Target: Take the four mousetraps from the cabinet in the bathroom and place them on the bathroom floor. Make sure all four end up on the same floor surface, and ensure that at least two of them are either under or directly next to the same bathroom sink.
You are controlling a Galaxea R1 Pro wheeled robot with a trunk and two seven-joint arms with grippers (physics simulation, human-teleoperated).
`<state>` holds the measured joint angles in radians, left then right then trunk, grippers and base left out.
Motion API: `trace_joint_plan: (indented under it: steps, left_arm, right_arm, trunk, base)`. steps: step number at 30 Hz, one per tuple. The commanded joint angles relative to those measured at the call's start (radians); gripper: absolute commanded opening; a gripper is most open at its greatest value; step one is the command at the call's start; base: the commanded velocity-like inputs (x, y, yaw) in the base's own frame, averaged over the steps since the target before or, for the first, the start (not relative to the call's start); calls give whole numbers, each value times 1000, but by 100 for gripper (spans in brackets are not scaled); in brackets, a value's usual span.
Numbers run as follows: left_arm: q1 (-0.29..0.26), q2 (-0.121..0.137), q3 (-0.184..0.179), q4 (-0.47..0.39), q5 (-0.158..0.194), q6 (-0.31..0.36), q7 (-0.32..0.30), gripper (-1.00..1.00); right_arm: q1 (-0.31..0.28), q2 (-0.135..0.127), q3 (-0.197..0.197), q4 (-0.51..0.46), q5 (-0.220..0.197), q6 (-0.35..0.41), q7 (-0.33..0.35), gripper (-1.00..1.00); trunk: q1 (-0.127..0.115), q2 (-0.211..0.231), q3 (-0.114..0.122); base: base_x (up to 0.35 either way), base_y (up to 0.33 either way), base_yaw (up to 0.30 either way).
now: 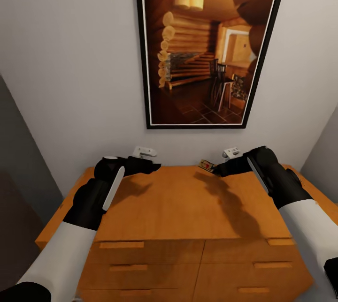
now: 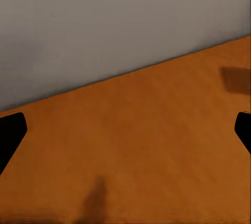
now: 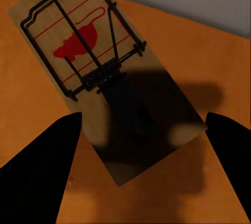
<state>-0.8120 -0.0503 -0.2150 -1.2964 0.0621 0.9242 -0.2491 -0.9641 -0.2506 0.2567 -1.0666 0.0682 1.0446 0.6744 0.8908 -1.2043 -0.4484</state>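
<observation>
— Right gripper point(image 3: 141, 130) first: how does it stand?
— Closed on a mousetrap point(image 3: 104, 72), one finger point(image 3: 36, 172) on each side, both holding it.
— Where is that trap?
— Held above the cabinet point(image 1: 178, 208) top, near its back edge by the wall point(image 1: 70, 58).
— And the left gripper point(image 2: 125, 130)?
— Wide apart, above bare wood.

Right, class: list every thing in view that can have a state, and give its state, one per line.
Tan wooden mousetrap with red mark: held above the cabinet top, grasped.
Orange-brown wooden cabinet: drawers shut.
Left pincer: open, empty, over the cabinet top.
Right pincer: closed, holding the mousetrap.
</observation>
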Motion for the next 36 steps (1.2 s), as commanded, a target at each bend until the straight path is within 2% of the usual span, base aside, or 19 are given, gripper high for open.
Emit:
trace_joint_plan:
  steps: [1, 8, 22, 27, 31, 36]
  left_arm:
    - [-1, 0, 0, 0, 6, 5, 2, 100]
    - [-1, 0, 0, 0, 5, 5, 2, 100]
    - [-1, 12, 2, 0, 1, 4, 2, 100]
    - [-1, 41, 3, 0, 2, 2, 3, 100]
    - [-1, 95, 5, 0, 6, 1, 4, 100]
    - [-1, 137, 6, -1, 5, 1, 4, 100]
  right_arm:
    - [-1, -1, 2, -1, 7, 3, 7, -100]
    - [-1, -1, 2, -1, 7, 3, 7, -100]
    - [-1, -1, 2, 0, 6, 3, 8, -100]
    - [-1, -1, 2, 0, 6, 3, 8, -100]
    - [-1, -1, 3, 19, 6, 3, 8, -100]
    - [-1, -1, 3, 41, 8, 3, 8, -100]
  trunk:
    - [0, -1, -1]
    - [0, -1, 0]
    - [0, -1, 1]
    - [0, -1, 3]
    - [0, -1, 5]
    - [0, -1, 6]
  base:
    - [0, 0, 254]
    - [0, 0, 244]
    - [0, 0, 75]
    - [0, 0, 239]
    - [0, 0, 260]
    - [0, 0, 266]
